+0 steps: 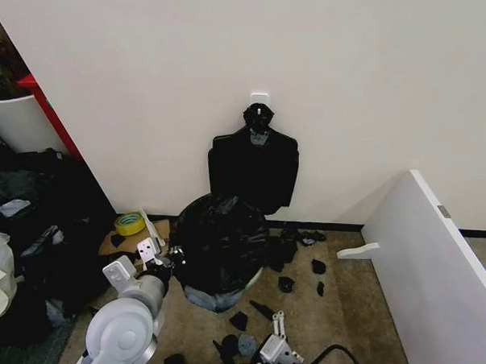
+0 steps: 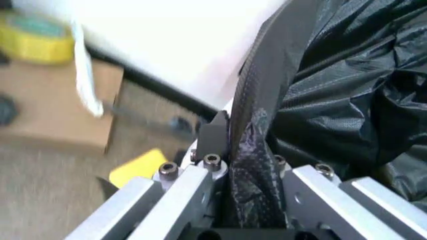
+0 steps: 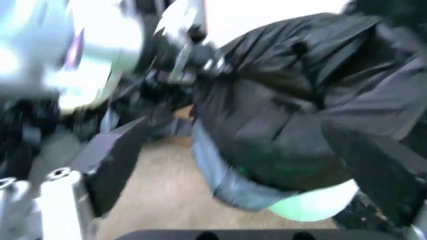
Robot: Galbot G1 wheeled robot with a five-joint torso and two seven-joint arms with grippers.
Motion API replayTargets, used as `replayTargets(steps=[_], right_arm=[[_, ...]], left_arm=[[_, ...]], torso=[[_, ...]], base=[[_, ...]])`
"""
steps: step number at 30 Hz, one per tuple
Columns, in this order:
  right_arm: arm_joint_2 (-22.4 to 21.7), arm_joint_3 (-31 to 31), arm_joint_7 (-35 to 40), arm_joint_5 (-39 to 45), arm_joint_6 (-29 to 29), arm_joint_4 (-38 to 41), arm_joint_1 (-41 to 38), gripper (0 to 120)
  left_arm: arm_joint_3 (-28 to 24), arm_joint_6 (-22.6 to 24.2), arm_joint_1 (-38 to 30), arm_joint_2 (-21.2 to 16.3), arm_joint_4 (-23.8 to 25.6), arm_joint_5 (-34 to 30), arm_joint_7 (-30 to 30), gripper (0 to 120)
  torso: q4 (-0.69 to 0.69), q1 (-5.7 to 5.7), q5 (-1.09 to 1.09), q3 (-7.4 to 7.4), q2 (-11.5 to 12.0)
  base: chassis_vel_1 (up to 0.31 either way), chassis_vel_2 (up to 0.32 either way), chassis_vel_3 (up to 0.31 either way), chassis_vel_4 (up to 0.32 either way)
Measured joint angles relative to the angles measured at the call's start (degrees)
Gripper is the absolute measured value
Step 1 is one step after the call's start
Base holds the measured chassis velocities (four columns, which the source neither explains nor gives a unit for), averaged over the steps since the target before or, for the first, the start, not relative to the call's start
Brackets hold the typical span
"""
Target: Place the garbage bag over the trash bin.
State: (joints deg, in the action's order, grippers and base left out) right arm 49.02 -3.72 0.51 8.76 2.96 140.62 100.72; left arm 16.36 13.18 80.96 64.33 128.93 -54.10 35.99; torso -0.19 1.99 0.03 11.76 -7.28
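Observation:
The garbage bag (image 1: 220, 239) is draped over the trash bin, covering its top and most of its sides. Only the trash bin's pale lower part (image 1: 214, 298) shows beneath it, greenish in the right wrist view (image 3: 313, 204). My left gripper (image 1: 172, 263) is at the bag's left side. In the left wrist view it (image 2: 243, 137) is shut on a fold of the black plastic (image 2: 347, 75). My right gripper (image 1: 266, 342) hangs low in front of the bin. It (image 3: 247, 155) stands open with its fingers (image 3: 113, 160) wide apart, facing the bagged bin and touching nothing.
A flat bundle of black bags (image 1: 253, 166) hangs on the wall behind. A yellow tape roll (image 1: 129, 223) lies on cardboard (image 1: 115, 242) at the left. Black scraps (image 1: 287, 285) litter the carpet. A white board (image 1: 433, 271) leans at the right. A dark pile (image 1: 39, 221) and a red-edged tub (image 1: 20, 120) stand at the left.

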Motion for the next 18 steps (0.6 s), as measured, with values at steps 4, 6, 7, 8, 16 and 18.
replayTargets(steps=[4,6,7,8,16,18], right_arm=[[1.71,-0.39,4.76,10.4,7.24,2.83,-2.7,73],[2.86,-0.15,7.25,14.5,10.31,2.96,-4.09,67],[2.86,-0.15,7.25,14.5,10.31,2.96,-4.09,67],[3.46,-0.06,8.51,16.54,11.82,2.96,-4.85,61],[6.67,0.44,19.16,27.42,23.7,2.94,-12.67,32],[8.11,1.94,22.67,30.16,25.74,2.54,-17.14,23]], left_arm=[[-1.76,-4.47,1.56,0.61,-0.99,9.35,-7.02,2],[-2.47,-6.74,2.31,1.05,-2.22,16.18,-10.04,2],[-2.47,-6.74,2.31,1.05,-2.22,16.18,-10.04,2],[-2.77,-7.6,2.47,1.26,-2.91,18.99,-10.95,2],[-4.54,-13.27,2.33,0.55,-6.6,32.2,-14.67,2],[-5.38,-13.6,2.53,0.42,-6.71,32.96,-14.9,2]], torso=[[0.0,0.0,0.01,0.0,0.0],[0.0,0.0,0.02,0.0,0.0],[0.0,0.0,0.02,0.0,0.0],[0.0,0.0,0.02,0.0,0.0],[0.01,0.0,0.01,0.0,0.0],[0.01,0.0,-0.01,0.0,0.0]], base=[[0.0,0.0,0.0,0.0],[0.0,0.0,0.0,0.0],[0.0,0.0,0.0,0.0],[0.0,0.0,0.0,0.0],[0.0,0.0,0.0,0.0],[0.0,0.0,0.0,0.0]])
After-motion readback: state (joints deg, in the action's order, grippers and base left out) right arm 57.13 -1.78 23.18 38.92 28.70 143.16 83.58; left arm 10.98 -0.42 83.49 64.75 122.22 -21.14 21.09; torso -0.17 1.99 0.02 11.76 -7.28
